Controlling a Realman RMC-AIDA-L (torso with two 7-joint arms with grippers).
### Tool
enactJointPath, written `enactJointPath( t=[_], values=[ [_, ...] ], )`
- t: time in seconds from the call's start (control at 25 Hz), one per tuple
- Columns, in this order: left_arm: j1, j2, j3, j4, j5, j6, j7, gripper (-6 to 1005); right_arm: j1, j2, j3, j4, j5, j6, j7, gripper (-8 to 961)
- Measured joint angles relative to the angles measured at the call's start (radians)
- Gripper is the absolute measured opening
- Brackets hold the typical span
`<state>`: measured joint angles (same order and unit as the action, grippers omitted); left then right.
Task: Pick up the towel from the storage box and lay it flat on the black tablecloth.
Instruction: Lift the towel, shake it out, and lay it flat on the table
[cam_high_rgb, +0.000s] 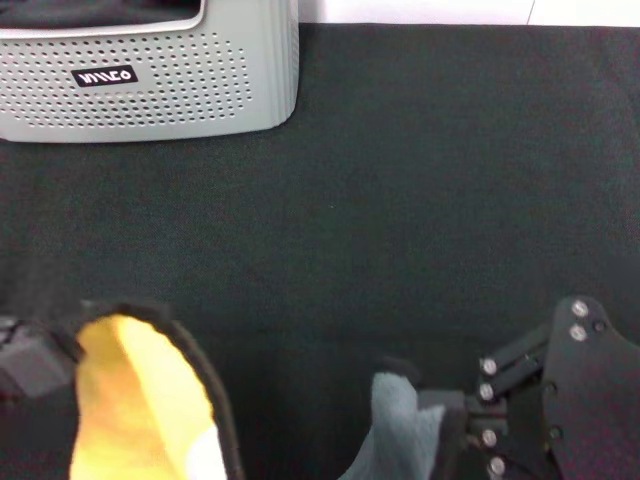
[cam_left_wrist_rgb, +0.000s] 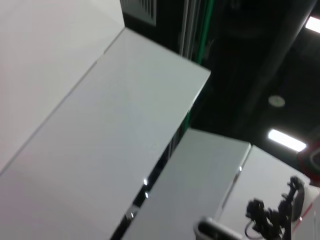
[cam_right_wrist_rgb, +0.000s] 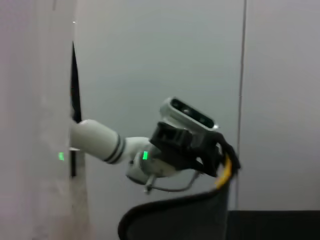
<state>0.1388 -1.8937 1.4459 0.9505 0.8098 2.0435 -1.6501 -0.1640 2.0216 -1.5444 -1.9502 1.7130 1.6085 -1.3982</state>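
Observation:
The towel hangs between my two grippers at the near edge of the head view. Its yellow side, trimmed in black, is at the left, and a grey corner is at the right. My left gripper is shut on the yellow end, and my right gripper is shut on the grey corner. The right wrist view shows the left gripper pinching the towel, whose dark trimmed edge sags below it. The black tablecloth spreads under both arms. The storage box stands at the far left.
The storage box is light grey with rows of holes and a black label. A white strip runs beyond the cloth's far edge. The left wrist view shows white panels, a dark ceiling and my right arm at the lower right.

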Motion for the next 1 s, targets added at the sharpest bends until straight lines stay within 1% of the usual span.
enactJointPath(
  t=[0.16,0.4,0.48,0.6,0.72,0.8,0.84,0.88,0.96,1.0],
  values=[
    [-0.012,0.001,0.005,-0.001,0.056,0.000,-0.017,12,-0.009,0.000,0.009,-0.005,0.010,0.053,0.012,38],
    [0.015,0.027,0.018,0.059,0.041,0.000,-0.041,12,-0.047,0.000,0.018,-0.025,0.029,0.108,0.014,42],
    [0.014,0.031,0.019,0.069,0.041,0.000,-0.052,12,-0.049,0.000,0.028,-0.019,0.034,0.118,0.023,43],
    [-0.007,0.035,0.019,0.064,0.041,0.000,-0.064,12,-0.048,-0.001,0.050,0.003,0.051,0.126,0.038,44],
    [-0.048,0.034,0.001,0.023,0.040,-0.002,-0.073,12,-0.042,-0.002,0.081,0.040,0.062,0.117,0.039,46],
    [-0.105,0.026,-0.018,-0.052,0.039,-0.003,-0.079,12,-0.027,0.001,0.124,0.112,0.065,0.088,0.042,47],
    [-0.105,0.026,-0.018,-0.052,0.039,-0.003,-0.079,12,-0.019,0.002,0.137,0.139,0.068,0.080,0.042,47],
    [-0.190,0.017,-0.032,-0.169,0.039,-0.004,-0.074,12,0.000,0.002,0.150,0.179,0.073,0.072,0.039,48],
    [-0.225,0.014,-0.035,-0.220,0.042,-0.004,-0.067,11,0.042,0.002,0.166,0.255,0.079,0.053,0.035,49],
    [-0.264,0.010,-0.035,-0.270,0.047,-0.005,-0.058,11,0.062,0.002,0.171,0.292,0.079,0.042,0.031,50]
  ],
)
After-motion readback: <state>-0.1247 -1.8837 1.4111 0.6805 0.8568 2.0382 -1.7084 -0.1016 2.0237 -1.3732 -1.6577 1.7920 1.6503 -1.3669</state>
